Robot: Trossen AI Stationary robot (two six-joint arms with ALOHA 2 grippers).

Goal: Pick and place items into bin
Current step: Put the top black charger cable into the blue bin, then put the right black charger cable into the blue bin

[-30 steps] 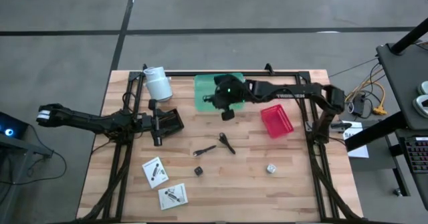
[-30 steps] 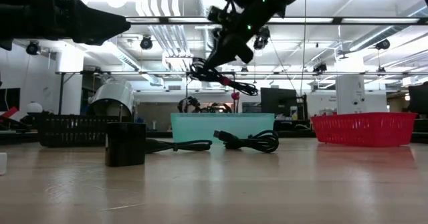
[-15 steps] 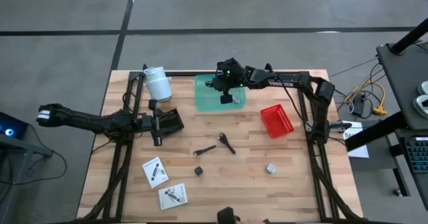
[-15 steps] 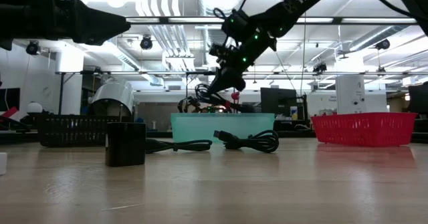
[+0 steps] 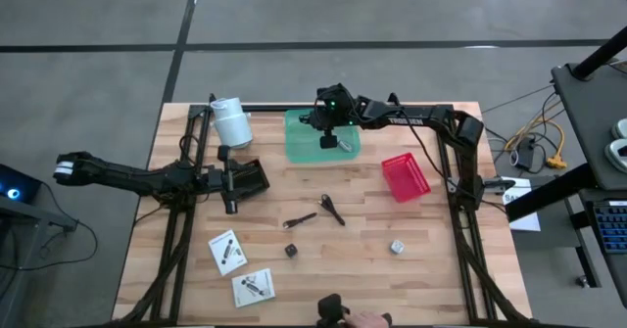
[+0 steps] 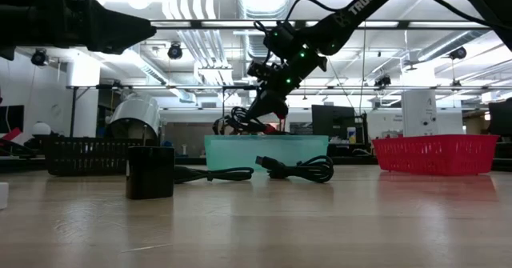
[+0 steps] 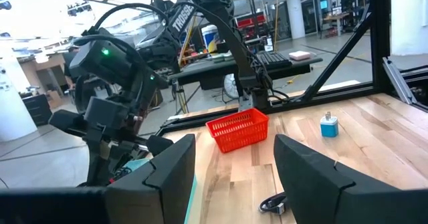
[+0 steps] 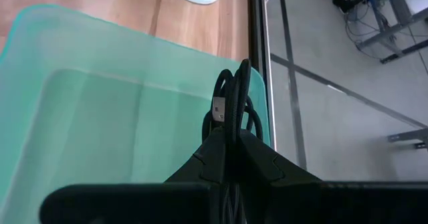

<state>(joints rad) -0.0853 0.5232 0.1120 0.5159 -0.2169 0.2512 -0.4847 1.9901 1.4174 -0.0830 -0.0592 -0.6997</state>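
Green bin (image 5: 306,138) at the far middle is directly overhung by the right gripper (image 8: 227,140), its fingers pinched on a coiled black cable (image 8: 235,97); the left gripper (image 5: 235,179), spread, is parked far left.

High view: overhead, straight down on the whole desk (image 5: 431,289). Low view: desk-top level, facing the room. Wrist views: close, forward past each gripper. All four share the green bin (image 5: 299,142).

We see a coiled black cable (image 8: 231,103) hanging over the green bin (image 5: 302,144) at twelve o'clock; two black cables (image 5: 332,210), two cubes (image 5: 397,247) and two white packets (image 5: 226,252) lie toward six.
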